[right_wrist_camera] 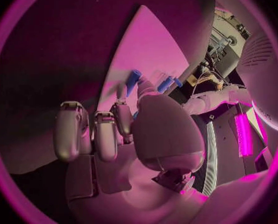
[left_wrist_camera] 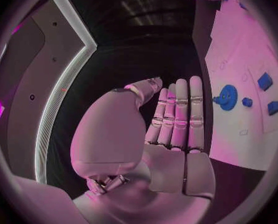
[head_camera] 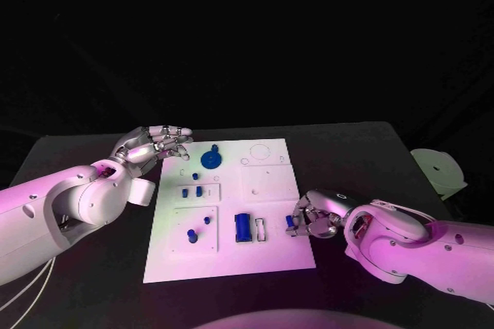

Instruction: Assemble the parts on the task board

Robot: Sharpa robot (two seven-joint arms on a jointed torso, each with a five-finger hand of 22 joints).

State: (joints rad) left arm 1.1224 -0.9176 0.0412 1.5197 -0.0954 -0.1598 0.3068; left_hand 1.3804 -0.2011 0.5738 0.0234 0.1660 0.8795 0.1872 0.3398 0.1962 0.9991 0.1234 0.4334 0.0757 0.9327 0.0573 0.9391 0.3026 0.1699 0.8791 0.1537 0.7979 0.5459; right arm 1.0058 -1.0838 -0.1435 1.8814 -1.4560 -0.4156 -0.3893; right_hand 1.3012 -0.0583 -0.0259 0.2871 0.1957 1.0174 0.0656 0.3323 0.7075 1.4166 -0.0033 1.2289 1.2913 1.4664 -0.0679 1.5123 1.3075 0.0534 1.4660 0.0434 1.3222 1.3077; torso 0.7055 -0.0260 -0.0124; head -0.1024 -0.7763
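The white task board (head_camera: 270,179) lies in the middle of the black table. On it are a blue gear (head_camera: 212,158), two small blue blocks (head_camera: 193,192), a few short blue pegs (head_camera: 191,235) and a long blue block (head_camera: 243,228) beside a pale frame (head_camera: 261,229). My left hand (head_camera: 154,145) hovers by the board's far left corner, fingers apart and holding nothing; its wrist view shows the palm (left_wrist_camera: 176,119) bare, with the gear (left_wrist_camera: 227,95) beyond it. My right hand (head_camera: 315,218) sits at the board's right edge, fingers curled in, pinching a small blue part (head_camera: 291,225), which also shows as the part (right_wrist_camera: 136,115).
A white round object (head_camera: 437,168) stands at the table's right edge. The black table (head_camera: 350,158) has bare room to the right of the board and along its front. The board's far right quarter (head_camera: 268,154) carries only outlines and holes.
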